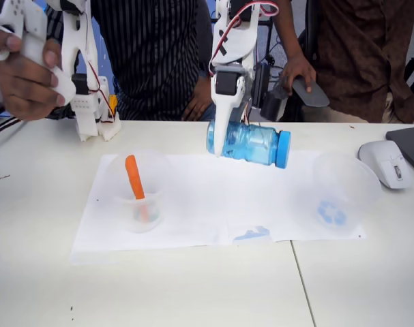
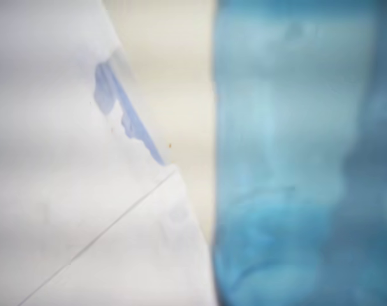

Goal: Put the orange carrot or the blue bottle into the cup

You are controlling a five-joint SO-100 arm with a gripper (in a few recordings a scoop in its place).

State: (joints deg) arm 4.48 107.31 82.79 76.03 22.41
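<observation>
We observe the gripper [image 1: 228, 144] clamped on the blue bottle [image 1: 251, 144] (held sideways) above the paper [image 1: 193, 204].

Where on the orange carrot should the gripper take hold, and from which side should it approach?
Grip the orange carrot at its upper part, which sticks out above the unmarked clear cup, coming from above. It stands nearly upright, leaning slightly left in the fixed view, and its lower part sits inside the cup's wall.
</observation>
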